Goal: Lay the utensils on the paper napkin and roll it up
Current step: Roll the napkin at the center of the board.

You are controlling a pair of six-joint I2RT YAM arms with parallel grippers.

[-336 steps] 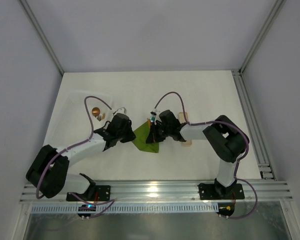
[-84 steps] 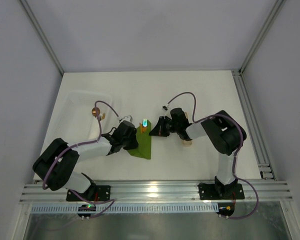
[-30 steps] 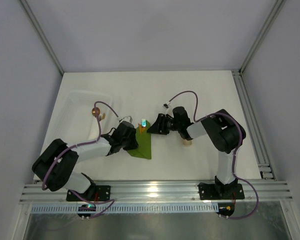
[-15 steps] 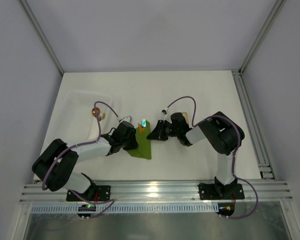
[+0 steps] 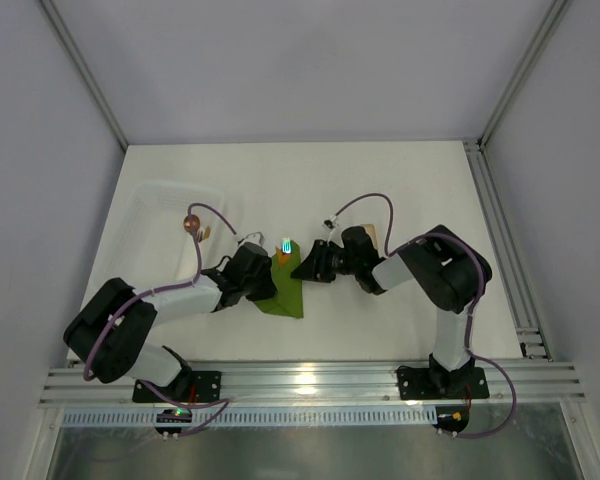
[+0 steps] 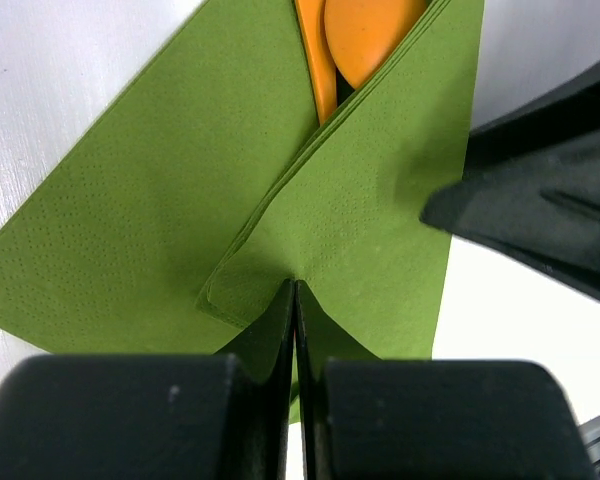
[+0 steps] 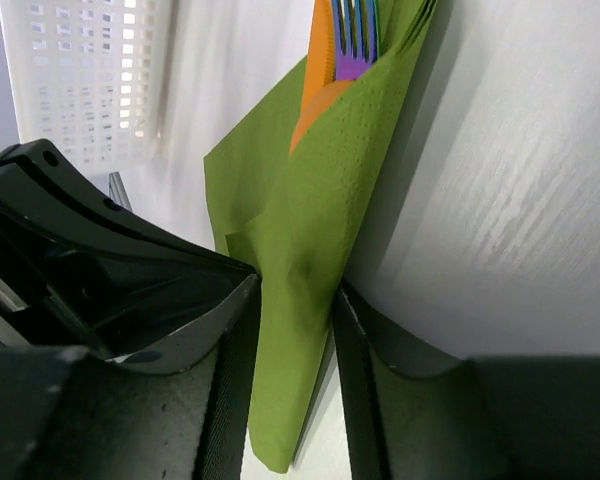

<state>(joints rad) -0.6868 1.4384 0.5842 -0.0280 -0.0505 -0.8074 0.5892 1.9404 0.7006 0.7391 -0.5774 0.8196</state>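
At centre of the counter (image 5: 380, 180), the paper napkin (image 5: 288, 287) lies folded over the utensils (image 7: 338, 50); left tool (image 6: 295, 295) clenched, tips on it; right tool (image 7: 295, 292) parted astride its right edge.

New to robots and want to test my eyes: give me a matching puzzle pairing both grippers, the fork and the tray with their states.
1 left gripper
2 right gripper
3 fork
4 tray

A pale latticed wall
B paper napkin edge between its fingers
C fingers pressed together
D purple tines poking out of the fold

Pairs: 1-C, 2-B, 3-D, 4-A.
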